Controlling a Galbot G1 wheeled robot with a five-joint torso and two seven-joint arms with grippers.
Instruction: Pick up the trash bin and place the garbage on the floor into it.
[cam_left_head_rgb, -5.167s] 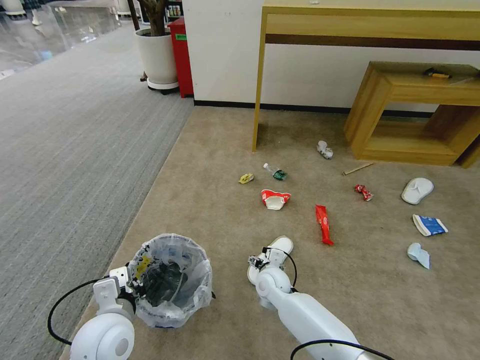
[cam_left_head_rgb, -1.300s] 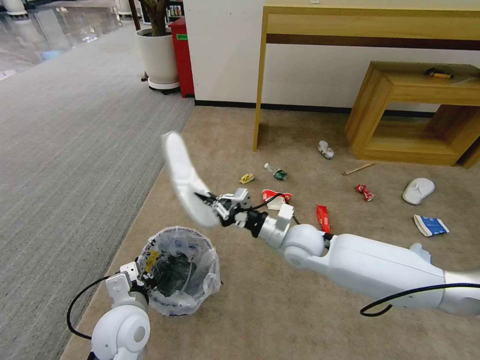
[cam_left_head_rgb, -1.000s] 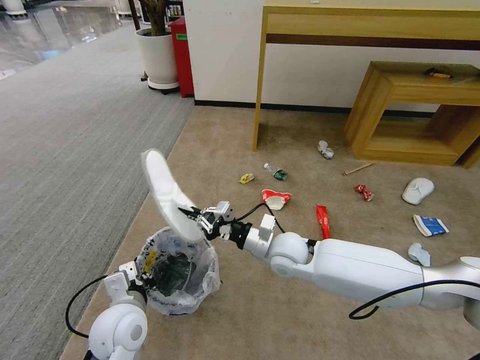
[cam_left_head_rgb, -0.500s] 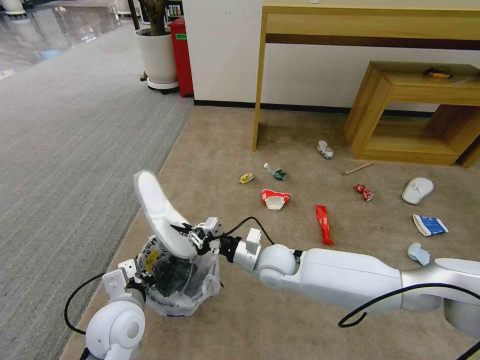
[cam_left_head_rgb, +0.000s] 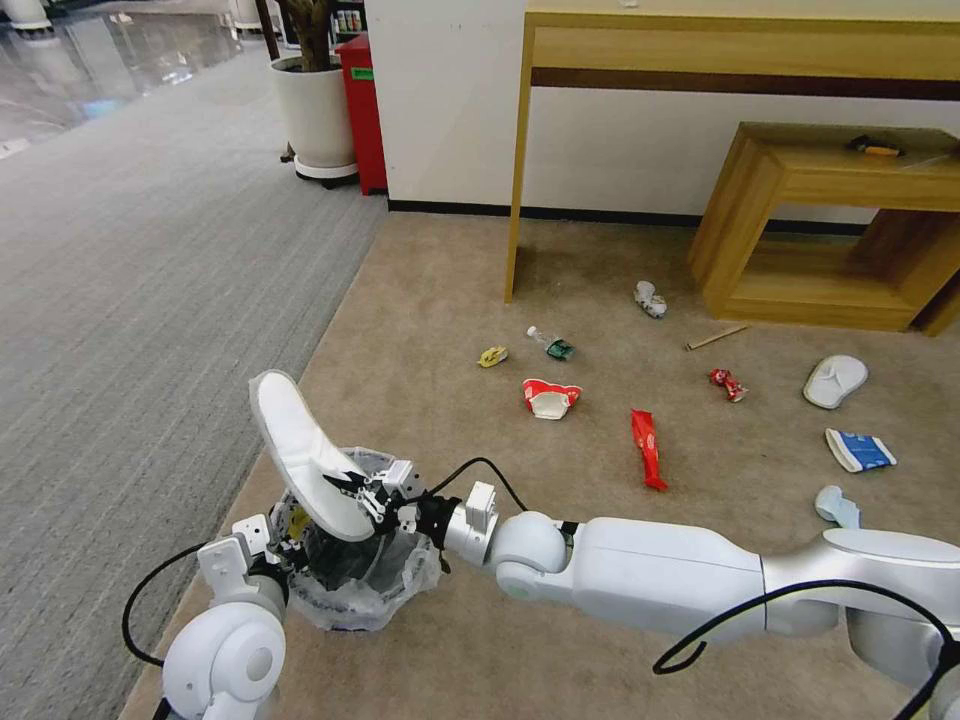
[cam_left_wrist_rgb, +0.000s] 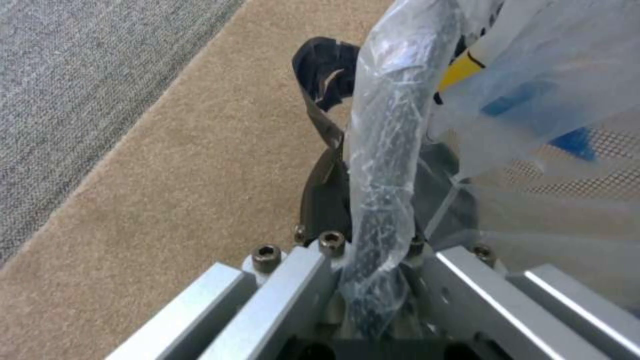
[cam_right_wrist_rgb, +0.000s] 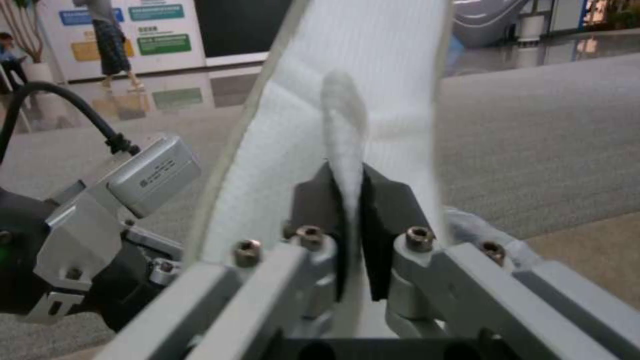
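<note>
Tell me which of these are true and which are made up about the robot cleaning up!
1. The right gripper is pinching a white slipper. True.
2. The slipper is lying flat on the floor. False: it is held up over the bin, tilted.
3. The left gripper is clamped on the bin's rim. True: its fingers grip the bag-covered rim.
4. The bin is tall, red and box-shaped. False: it is small and round, lined with a clear bag.
5. A second slipper is on the carpet near the low wooden shelf. True.
6. The red wrapper is inside the bin. False: it lies on the carpet.
</note>
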